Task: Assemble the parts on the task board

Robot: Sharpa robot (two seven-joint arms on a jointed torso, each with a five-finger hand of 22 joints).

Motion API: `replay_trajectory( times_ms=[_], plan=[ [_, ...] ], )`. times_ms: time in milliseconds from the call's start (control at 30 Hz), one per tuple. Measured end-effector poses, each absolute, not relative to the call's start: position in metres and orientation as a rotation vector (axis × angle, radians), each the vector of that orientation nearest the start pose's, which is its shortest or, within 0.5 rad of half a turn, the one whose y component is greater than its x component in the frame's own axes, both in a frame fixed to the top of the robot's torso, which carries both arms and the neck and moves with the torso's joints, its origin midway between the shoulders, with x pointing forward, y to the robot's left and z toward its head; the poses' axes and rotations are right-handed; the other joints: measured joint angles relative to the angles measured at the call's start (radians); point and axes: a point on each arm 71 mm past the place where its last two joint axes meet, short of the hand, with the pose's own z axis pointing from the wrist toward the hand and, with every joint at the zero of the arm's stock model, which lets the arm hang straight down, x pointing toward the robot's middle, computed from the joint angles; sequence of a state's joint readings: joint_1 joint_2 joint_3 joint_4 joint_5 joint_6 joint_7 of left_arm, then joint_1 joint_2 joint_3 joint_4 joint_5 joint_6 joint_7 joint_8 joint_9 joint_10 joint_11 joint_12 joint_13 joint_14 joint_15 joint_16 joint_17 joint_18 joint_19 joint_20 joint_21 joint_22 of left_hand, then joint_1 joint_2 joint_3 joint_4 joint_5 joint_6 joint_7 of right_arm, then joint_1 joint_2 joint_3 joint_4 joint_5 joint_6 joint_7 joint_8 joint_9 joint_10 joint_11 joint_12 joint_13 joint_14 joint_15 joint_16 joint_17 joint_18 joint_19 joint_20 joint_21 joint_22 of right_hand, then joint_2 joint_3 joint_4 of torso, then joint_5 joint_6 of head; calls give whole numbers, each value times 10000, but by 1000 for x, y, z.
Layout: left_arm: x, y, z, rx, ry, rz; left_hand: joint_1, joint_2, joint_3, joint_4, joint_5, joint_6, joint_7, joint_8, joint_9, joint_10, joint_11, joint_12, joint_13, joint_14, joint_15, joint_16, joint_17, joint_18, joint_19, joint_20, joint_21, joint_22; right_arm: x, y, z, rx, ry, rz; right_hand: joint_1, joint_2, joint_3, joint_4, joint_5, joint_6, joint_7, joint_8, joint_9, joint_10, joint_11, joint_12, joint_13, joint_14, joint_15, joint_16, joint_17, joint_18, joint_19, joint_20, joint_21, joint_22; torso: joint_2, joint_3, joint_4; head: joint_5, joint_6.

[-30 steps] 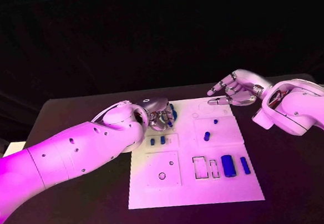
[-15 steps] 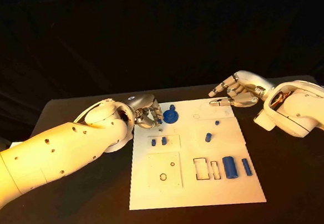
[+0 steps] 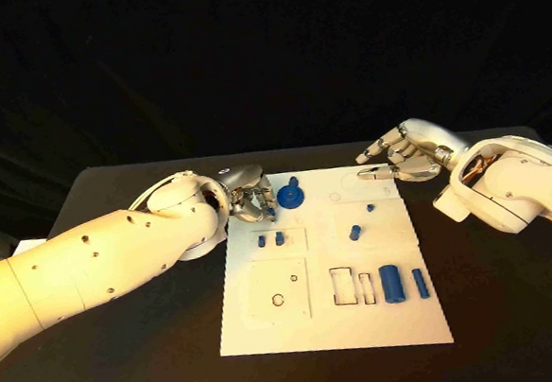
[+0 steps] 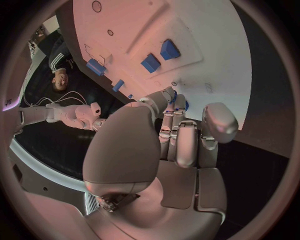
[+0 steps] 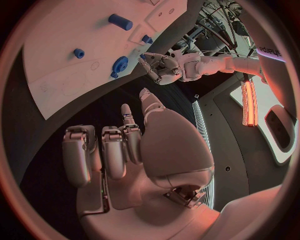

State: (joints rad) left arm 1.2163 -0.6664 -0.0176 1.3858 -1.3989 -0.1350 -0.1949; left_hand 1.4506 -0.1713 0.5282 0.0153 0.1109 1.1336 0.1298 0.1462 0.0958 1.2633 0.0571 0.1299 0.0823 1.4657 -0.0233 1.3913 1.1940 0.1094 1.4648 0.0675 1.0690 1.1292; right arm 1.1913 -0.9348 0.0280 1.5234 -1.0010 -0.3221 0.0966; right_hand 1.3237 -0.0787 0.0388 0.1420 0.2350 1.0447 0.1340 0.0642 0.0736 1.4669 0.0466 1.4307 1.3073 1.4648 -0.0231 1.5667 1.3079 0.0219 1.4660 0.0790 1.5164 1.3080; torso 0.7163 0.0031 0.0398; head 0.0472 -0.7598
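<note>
My left hand [image 3: 250, 201] sits at the board's [image 3: 281, 329] far left corner, fingers curled downward over the edge, the arm reaching in across the bench [image 3: 134, 362] from my left. In the left wrist view the fingers [image 4: 187, 145] bend in close together toward the white surface; I cannot tell whether they pinch anything or just touch the board. My right hand [image 3: 402, 157] hovers over the bench just past the board's far right corner, fingers loosely curled and apart, holding nothing.

The board lies in the middle of the bench with dark bench open on both sides and in front of it. The near half of the board is free of both arms.

The round part [image 3: 291, 194] lies near the far edge of the board, just beside my left fingertips. Two small parts [image 3: 270, 239] stand in a square recess nearer me, on the left. Two small parts lie right of the middle. A long cylinder [image 3: 390, 283] and a slimmer piece [image 3: 419, 284] lie side by side on the near right, well apart from both hands.
</note>
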Motion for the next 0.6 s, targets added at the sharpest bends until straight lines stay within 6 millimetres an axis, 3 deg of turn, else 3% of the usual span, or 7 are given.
replay_trajectory(
  times_ms=[600],
  plan=[
    [513, 150, -199, 1422, 18768, -6114, -29, 8, -1, 0, 0, 63, 5, -4, -3, 35, -35, -59, 8, 0, 0, 0, -18, 1, 0, 0, 0, -2, 491, -245, -160, 2361, 16219, 9448, -51, 51, 0, 0, 32, 0, 0, 0, 5, 0, 0, 0, 0, 0, 0, 0, -2, 1, 0, 0, 0, -3, -7, 11, 0, 2, -48]
  ],
)
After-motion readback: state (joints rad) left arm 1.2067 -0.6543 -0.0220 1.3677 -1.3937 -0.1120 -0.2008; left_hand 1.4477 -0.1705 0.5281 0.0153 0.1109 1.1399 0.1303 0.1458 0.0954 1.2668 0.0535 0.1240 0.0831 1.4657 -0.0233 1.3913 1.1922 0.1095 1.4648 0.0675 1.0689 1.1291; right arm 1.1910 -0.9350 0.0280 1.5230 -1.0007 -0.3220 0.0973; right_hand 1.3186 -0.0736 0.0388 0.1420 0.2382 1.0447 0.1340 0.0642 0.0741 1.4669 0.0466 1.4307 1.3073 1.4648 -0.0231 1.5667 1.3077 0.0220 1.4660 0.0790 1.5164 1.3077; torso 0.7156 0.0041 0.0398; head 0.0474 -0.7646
